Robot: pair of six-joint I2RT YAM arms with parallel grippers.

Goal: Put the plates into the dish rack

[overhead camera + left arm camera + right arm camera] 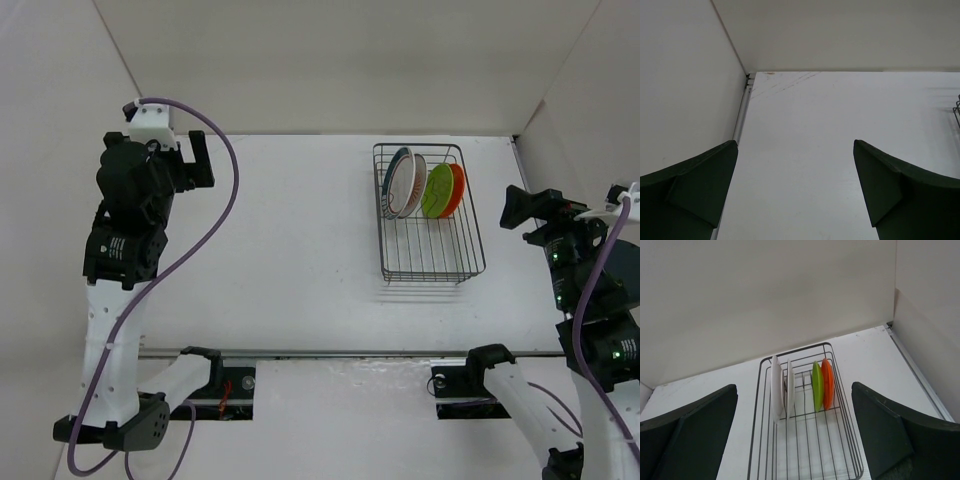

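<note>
The dark wire dish rack point(470, 262) stands on the table at the right. Four plates stand upright in its far end: white with a teal-striped rim point(397, 178), white with a sunburst pattern point(410, 188), lime green point(436, 191) and orange point(457, 189). In the right wrist view the rack point(760, 405) holds two white plates point(775, 387), the green plate point(817, 386) and the orange plate point(828, 382) edge-on. My right gripper point(521, 211) point(794, 390) is open and empty, to the right of the rack. My left gripper point(197, 160) point(795, 142) is open and empty at the far left.
White walls close the table at the back and both sides. The left gripper faces the far left corner seam point(748, 77). A corner of the rack point(957, 106) shows at the right edge of the left wrist view. A rail point(340, 354) runs along the near edge.
</note>
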